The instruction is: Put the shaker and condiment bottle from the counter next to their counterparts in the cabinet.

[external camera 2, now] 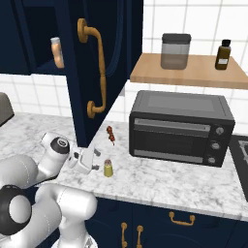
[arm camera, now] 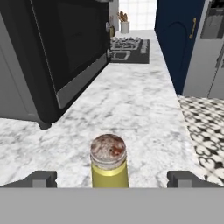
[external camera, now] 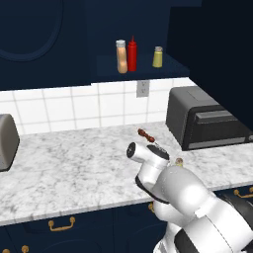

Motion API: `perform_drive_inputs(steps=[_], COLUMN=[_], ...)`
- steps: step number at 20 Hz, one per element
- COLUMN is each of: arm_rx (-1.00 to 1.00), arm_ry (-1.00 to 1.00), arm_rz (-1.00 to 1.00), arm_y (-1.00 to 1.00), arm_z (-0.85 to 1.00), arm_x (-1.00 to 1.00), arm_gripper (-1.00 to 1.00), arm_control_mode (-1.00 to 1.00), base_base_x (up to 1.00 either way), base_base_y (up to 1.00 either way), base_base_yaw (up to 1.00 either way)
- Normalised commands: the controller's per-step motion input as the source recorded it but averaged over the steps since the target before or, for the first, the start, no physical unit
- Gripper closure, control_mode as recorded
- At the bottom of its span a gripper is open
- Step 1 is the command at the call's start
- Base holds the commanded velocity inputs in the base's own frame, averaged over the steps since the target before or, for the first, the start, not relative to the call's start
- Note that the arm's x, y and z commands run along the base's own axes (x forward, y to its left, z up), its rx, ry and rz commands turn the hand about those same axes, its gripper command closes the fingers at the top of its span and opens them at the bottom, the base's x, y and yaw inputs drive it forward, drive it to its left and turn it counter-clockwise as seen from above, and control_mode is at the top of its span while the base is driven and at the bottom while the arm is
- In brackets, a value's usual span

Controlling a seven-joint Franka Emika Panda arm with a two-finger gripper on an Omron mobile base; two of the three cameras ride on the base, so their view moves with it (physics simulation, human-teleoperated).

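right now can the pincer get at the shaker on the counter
Probably yes. The open pincer has a finger on each side of the upright shaker, nothing stands between them, and the toaster oven sits clear to one side.

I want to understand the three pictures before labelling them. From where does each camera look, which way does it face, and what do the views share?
Left base view: behind the arm's left, facing the dark navy cabinet; the white arm rises lower right.
Right base view: behind the arm's right, facing the black toaster oven; the arm rises lower left, open gripper beside the small olive-yellow grey-capped shaker.
Hand view: on the hand, low along the white-grey marbled counter; dark fingertips flank the shaker.
Shared: shaker, oven, counter.
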Motion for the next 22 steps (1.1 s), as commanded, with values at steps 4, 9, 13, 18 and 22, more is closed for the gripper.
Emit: perform_drive_inputs(steps=[4, 9, 13, 18, 22], arm_rx=[0.00, 0.00, 0.00, 0.00, 0.00], arm_ry=[0.00, 0.00, 0.01, 0.01, 0.02], arm_rz=[0.00, 0.00, 0.00, 0.00, 0.00], arm_y=[-0.17, -0.15, -0.17, -0.16, -0.13], arm_z=[-0.14, -0.14, -0.16, -0.20, -0.26], arm_x=[0.00, 0.00, 0.00, 0.00, 0.00], arm_gripper=[-1.00, -1.00, -1.00, -1.00, 1.00], arm_control_mode=[-1.00, -1.00, -1.00, -1.00, -1.00], base_base_x=[0.00, 0.00, 0.00, 0.00, 0.00], base_base_y=[0.00, 0.00, 0.00, 0.00, 0.00], base_base_yaw=[0.00, 0.00, 0.00, 0.00, 0.00])
